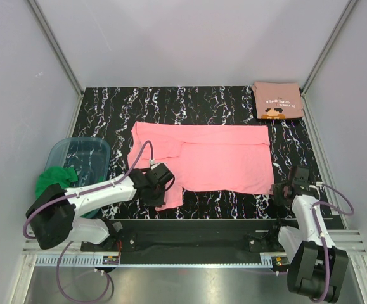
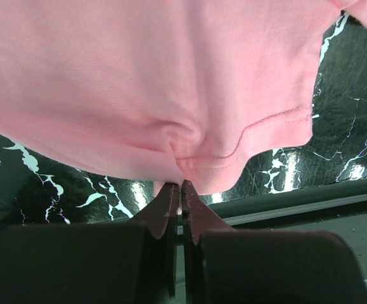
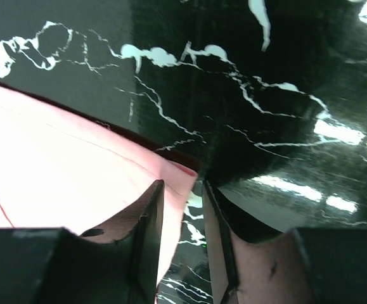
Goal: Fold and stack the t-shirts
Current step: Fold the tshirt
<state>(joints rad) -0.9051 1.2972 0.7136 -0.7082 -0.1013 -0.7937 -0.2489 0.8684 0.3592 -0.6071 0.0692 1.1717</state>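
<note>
Pink tee (image 1: pixel 215 158) lies flat mid-surface (image 1: pixel 107 107), long axis left–right, with one flap reaching down at lower left. Left tool (image 2: pixel 180 185) is pinched tight on that flap's hem. Right tool (image 3: pixel 182 183) has its jaws apart at the tee's lower-right corner, gripping nothing. Salmon tee (image 1: pixel 277 101) is folded, upper right.

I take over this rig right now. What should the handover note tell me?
Left gripper: shut on the hem at the near-left edge of the pink t-shirt.
Right gripper: open, tips at the shirt's near-right corner, no grip yet.
Salmon t-shirt: folded, at the far right corner of the table.
Done: salmon one folded.
Left: fold the pink one, then stack the two.
</note>
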